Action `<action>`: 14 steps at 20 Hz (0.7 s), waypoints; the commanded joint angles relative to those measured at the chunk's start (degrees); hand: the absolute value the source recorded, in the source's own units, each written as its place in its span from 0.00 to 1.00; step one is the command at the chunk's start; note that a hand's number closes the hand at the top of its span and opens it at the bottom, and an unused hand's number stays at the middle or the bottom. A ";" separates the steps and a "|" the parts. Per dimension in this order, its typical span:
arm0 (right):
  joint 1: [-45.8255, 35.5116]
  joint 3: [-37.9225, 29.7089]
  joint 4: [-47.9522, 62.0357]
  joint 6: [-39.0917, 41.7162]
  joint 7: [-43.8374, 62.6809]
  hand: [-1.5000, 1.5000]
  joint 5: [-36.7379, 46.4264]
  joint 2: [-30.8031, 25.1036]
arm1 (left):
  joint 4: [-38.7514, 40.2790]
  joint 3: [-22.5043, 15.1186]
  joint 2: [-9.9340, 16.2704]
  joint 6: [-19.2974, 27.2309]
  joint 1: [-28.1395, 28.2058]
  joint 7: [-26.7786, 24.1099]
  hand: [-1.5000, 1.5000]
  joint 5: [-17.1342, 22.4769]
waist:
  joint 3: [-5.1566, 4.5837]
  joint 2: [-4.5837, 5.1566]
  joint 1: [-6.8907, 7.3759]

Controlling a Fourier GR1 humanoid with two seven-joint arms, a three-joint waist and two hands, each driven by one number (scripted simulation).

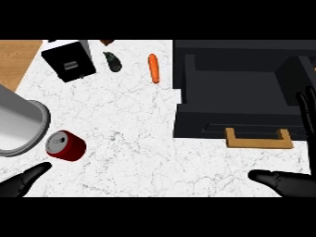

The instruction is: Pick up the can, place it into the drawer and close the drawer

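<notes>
A red can (66,145) with a silver top lies on the white marble counter at the lower left, close under the rim of a big grey cylinder. My left hand (18,183) shows at the lower left edge just below the can, apart from it, fingers straight. The black drawer (239,90) stands pulled open at the right, its wooden handle (259,139) facing me. Beside the drawer's right end my right hand (311,152) is open, fingers pointing up and thumb stretched left, holding nothing.
A large grey cylinder (9,120) lies at the left edge. At the back sit a black box (69,61), a dark eggplant (112,61) and an orange carrot (154,68). Wooden floor (3,58) shows past the counter's left corner.
</notes>
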 commanded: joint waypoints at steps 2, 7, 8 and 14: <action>0.98 -1.10 -0.23 -1.39 7.00 0.00 -0.53 -0.25 | -1.33 -1.93 -1.16 11.43 2.84 10.71 0.00 -4.97 | -0.12 0.09 -1.35; 1.54 -2.52 2.88 0.31 3.39 0.00 -1.26 -0.53 | -10.72 -6.84 -1.20 12.81 9.48 15.29 0.00 -7.41 | -0.15 0.01 -1.16; 2.55 -4.19 2.65 0.69 3.35 0.00 -2.93 -0.72 | -11.73 -5.97 -1.20 12.20 11.43 13.10 0.00 -6.53 | -0.16 -0.01 -1.15; 2.59 -3.06 2.27 0.45 1.73 0.00 -0.51 0.48 | -7.17 -2.63 0.02 11.80 4.78 16.54 0.00 -7.06 | -0.17 0.04 -1.29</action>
